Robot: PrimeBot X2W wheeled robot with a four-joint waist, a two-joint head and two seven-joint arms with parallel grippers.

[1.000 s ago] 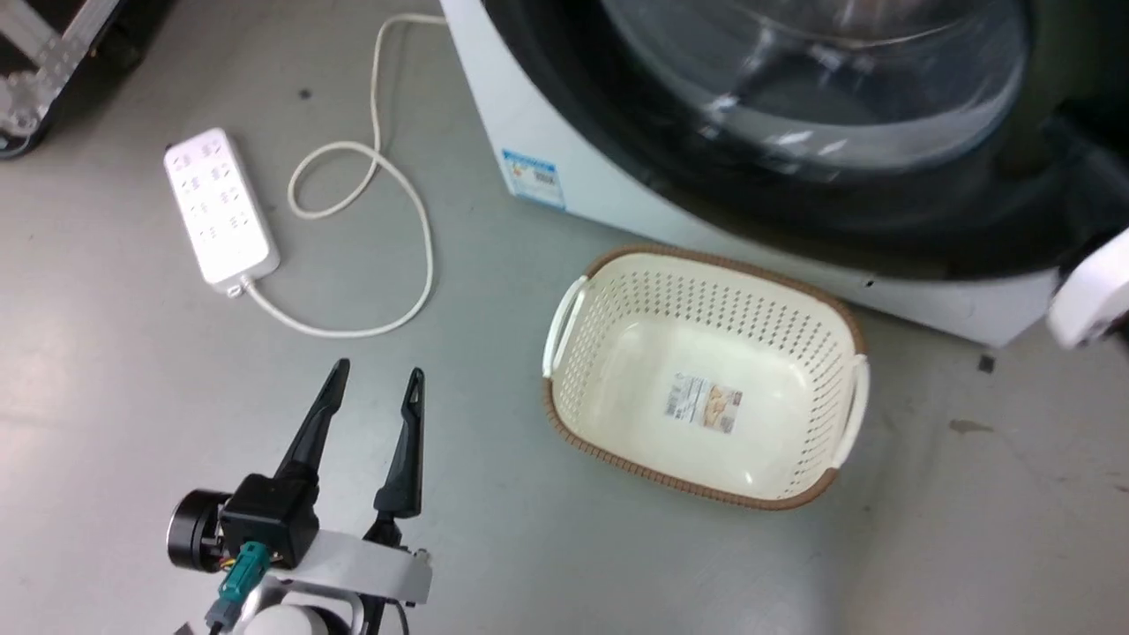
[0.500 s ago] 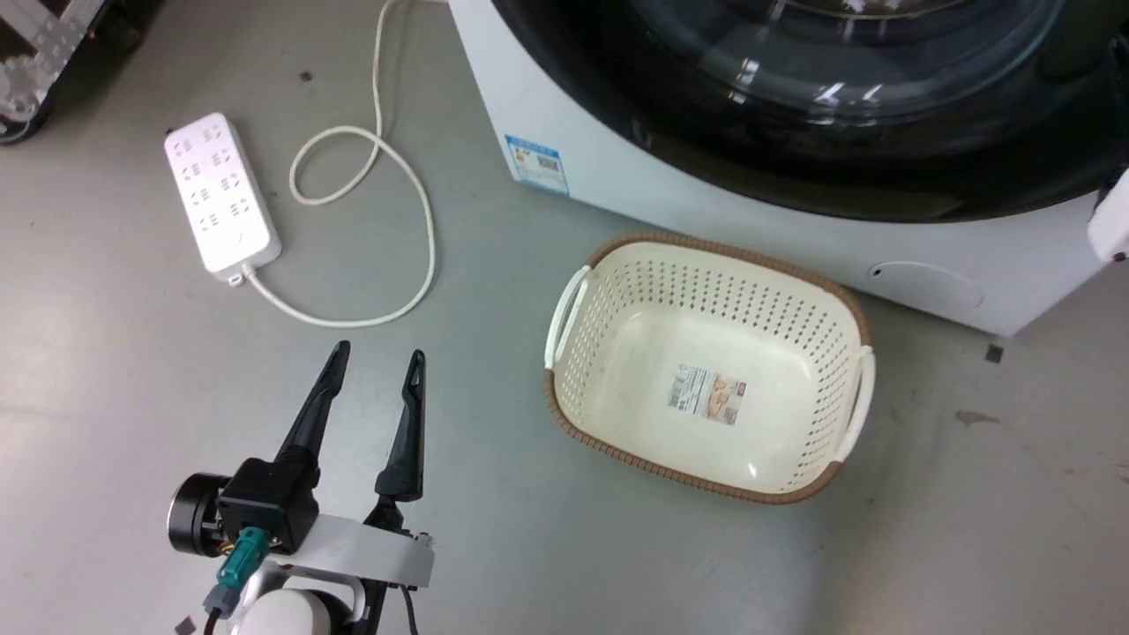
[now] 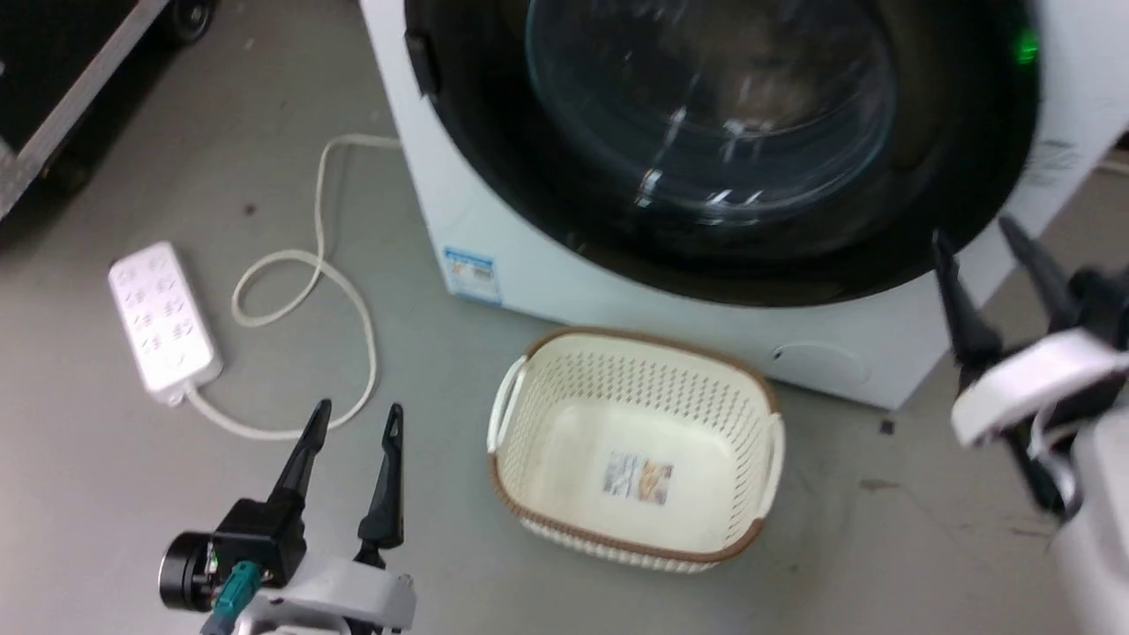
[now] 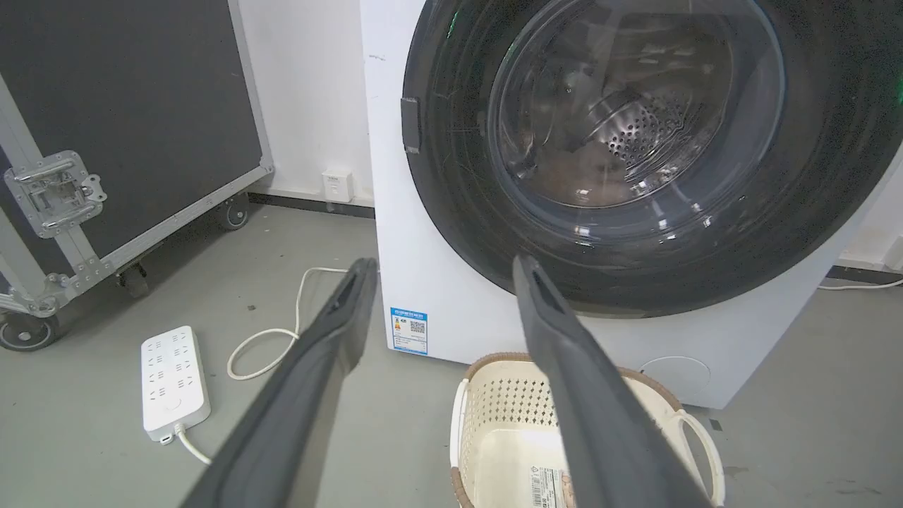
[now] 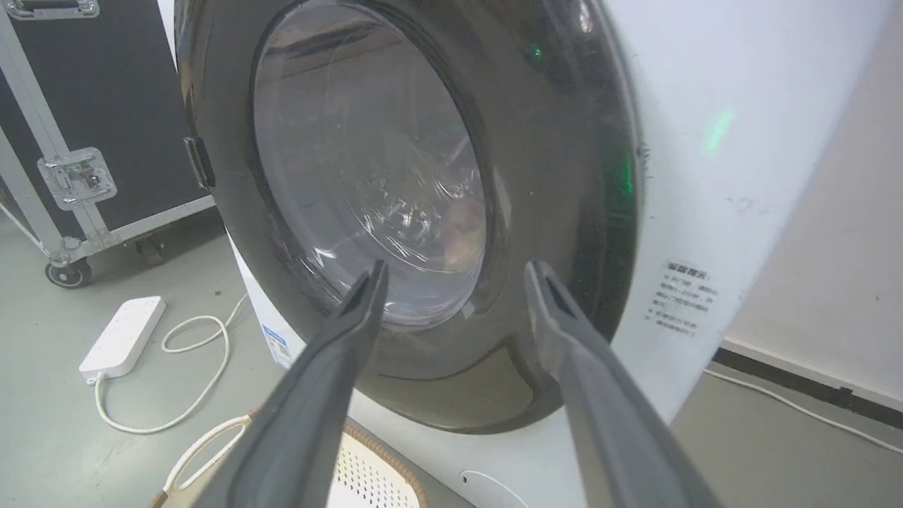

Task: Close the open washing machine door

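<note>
- A big black case on wheels (image 4: 127,106) stands far to the left. It has no part in this job.
- A white power strip (image 3: 163,322) lies on the grey floor (image 3: 106,494), and its cord (image 3: 348,304) loops toward the washer.
- The left claw (image 3: 358,408) hangs low over the floor, well away from the washer. Its two fingers are spread and hold nothing.
- The washing machine (image 3: 529,282) stands in the middle, at the top of the head view. The washing machine door (image 4: 451,212) lies flat against the white front. I see no gap around its black ring in either wrist view.
- So I think the closing step is about done. I cannot tell if the catch has clicked.
- The dark tab (image 4: 410,125) on the door's left edge may be where the catch is.
- A cream basket (image 3: 635,388) sits on the floor just in front of the washer, below the door. It is empty.
- The right claw (image 3: 972,229) is up near the door's lower right edge. Its fingers are spread, hold nothing and point at the door. I cannot tell if they touch it.
- Next, I think, the right arm pulls away from the washer.
- As it pulls away, the arm should stay clear of the basket.
</note>
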